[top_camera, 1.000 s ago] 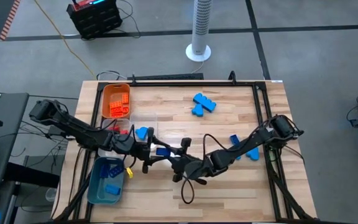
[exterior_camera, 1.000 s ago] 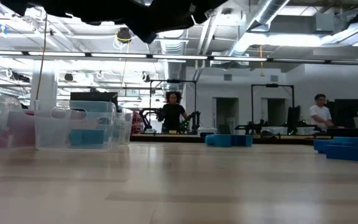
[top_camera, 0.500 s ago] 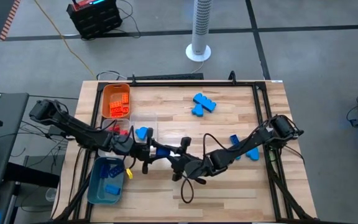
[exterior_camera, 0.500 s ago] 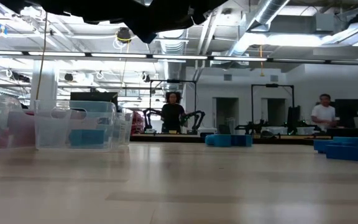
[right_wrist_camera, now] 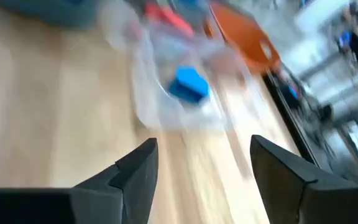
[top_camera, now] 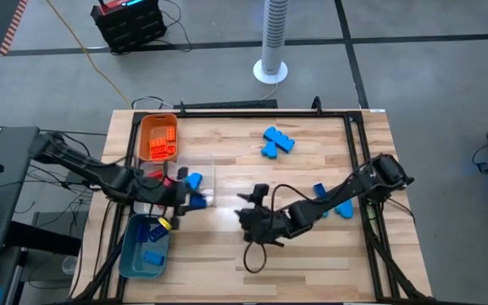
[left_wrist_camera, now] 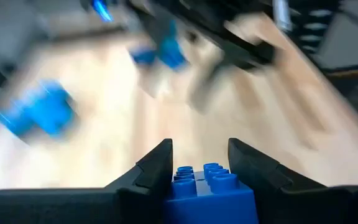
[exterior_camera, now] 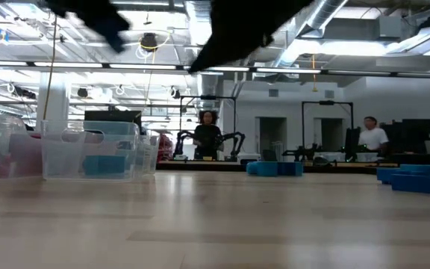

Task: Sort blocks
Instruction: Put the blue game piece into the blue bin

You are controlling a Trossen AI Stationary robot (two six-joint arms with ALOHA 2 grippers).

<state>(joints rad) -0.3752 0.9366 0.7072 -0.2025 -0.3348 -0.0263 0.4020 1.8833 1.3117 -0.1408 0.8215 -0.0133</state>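
My left gripper [top_camera: 191, 198] hovers beside the clear tray [top_camera: 195, 174], shut on a blue studded block [left_wrist_camera: 207, 186]. My right gripper [top_camera: 246, 219] stands open near the table's middle, with nothing between its fingers [right_wrist_camera: 135, 168]. A blue block [right_wrist_camera: 188, 84] lies in the clear tray. Orange blocks fill the orange tray [top_camera: 158, 137]; blue blocks lie in the teal tray [top_camera: 145, 246]. Loose blue blocks rest flat on the table at the far middle [top_camera: 276, 141] and at the right [top_camera: 333, 201]. My left gripper pinches the blue block between its two fingers, one on each side face [left_wrist_camera: 174, 186]. The studs face up in the left wrist view. The block's end sticks out past the fingertips. It is held clear of the table.
Four trays stand along the table's left side. A black frame [top_camera: 358, 161] borders the table. In the low view, people stand in the room beyond, and the clear tray [exterior_camera: 88, 153] rises at the left.
The blue block hung between both grippers. My right gripper has let go of it and drawn back a little toward the table's right. My left gripper has carried the block toward the table's left, next to the clear tray.
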